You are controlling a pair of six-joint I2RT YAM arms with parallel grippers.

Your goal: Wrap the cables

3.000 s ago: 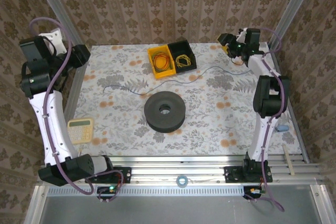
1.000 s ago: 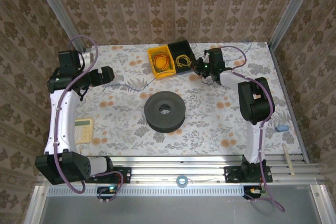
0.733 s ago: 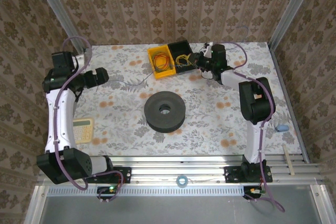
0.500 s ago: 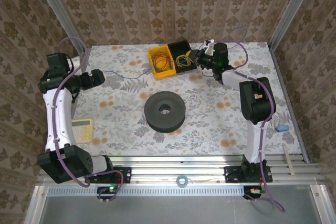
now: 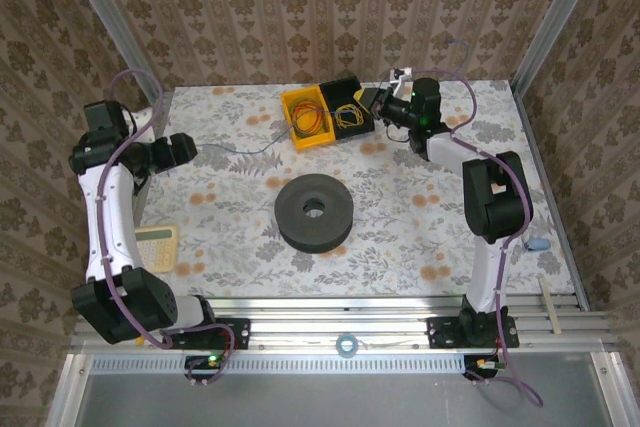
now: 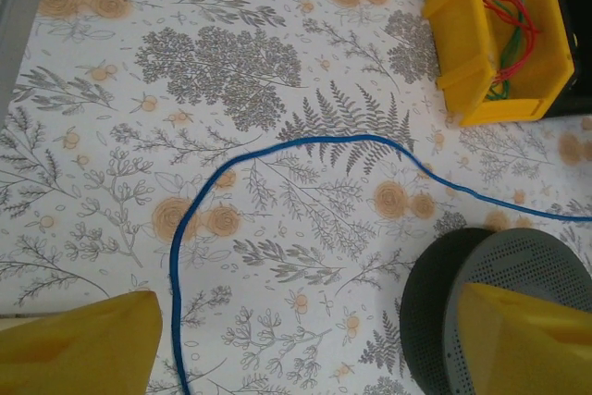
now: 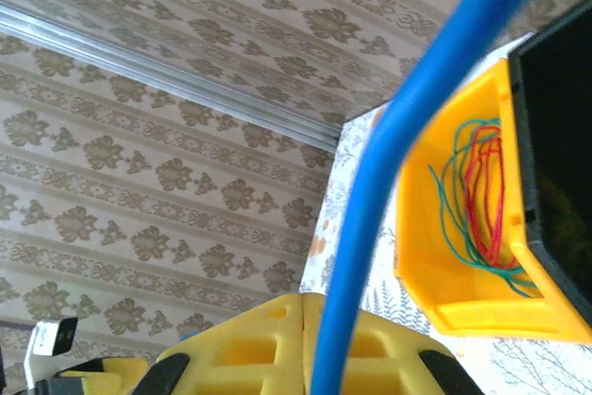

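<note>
A thin blue cable point(image 5: 240, 150) lies across the back left of the table. It curves past the yellow bin point(image 5: 308, 119) toward my right gripper point(image 5: 378, 99). That gripper point(image 7: 303, 307) is shut on the blue cable point(image 7: 416, 136), which rises out of its closed yellow pads beside the black bin point(image 5: 345, 107). My left gripper point(image 5: 190, 149) hovers over the table's left side. In the left wrist view it point(image 6: 310, 295) stands open, and the blue cable point(image 6: 277, 150) passes just inside its left finger point(image 6: 83, 349), apart from it. Yellow cords point(image 5: 348, 115) lie coiled in the black bin.
A black foam ring point(image 5: 314, 211) sits mid-table, and the ring point(image 6: 499, 302) lies beyond my left gripper's right finger. The yellow bin point(image 6: 499, 34) holds red and green cords. A calculator point(image 5: 152, 247) lies near the left front edge. A small blue object point(image 5: 538, 244) rests at the right.
My left arm has come down lower over the table's left side. The right gripper has moved left to the black bin and shut on the blue cable.
</note>
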